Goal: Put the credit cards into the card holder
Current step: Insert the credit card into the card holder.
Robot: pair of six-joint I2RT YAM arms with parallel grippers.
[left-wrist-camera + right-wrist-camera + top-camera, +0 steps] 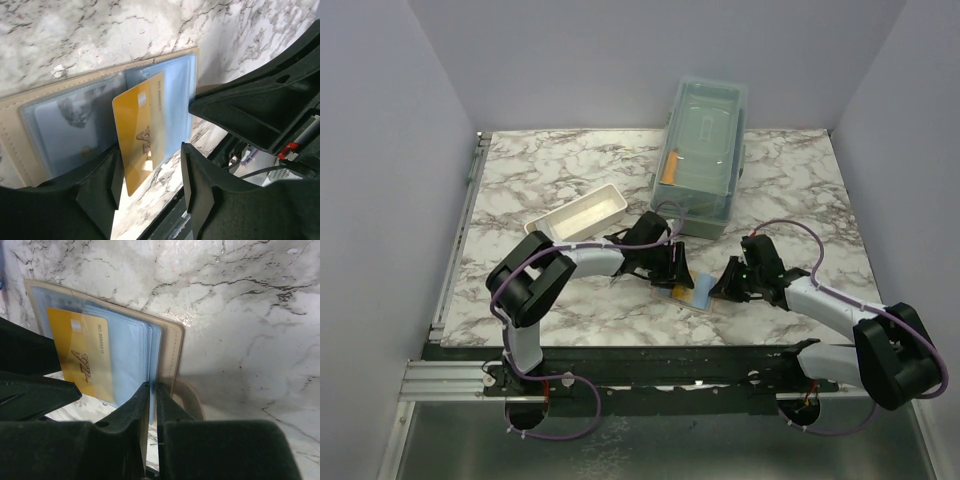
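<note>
The card holder [30, 130] lies open on the marble, tan with light blue sleeves; it also shows in the top view [692, 293] and the right wrist view [170, 340]. An orange-yellow credit card [140, 135] sits partly in a sleeve, its lower end sticking out over the marble. My left gripper [150, 185] is open, its fingers either side of that end, the left finger at the card's edge. My right gripper [153, 395] is shut on the edge of the blue sleeves [127, 360]. A pale card seems to sit in the left sleeve [70, 130].
A large clear lidded box [705, 155] stands at the back with an orange stick [670, 170] inside. A white tray [578, 215] lies left of it. The card holder is close to the table's front edge [650, 338].
</note>
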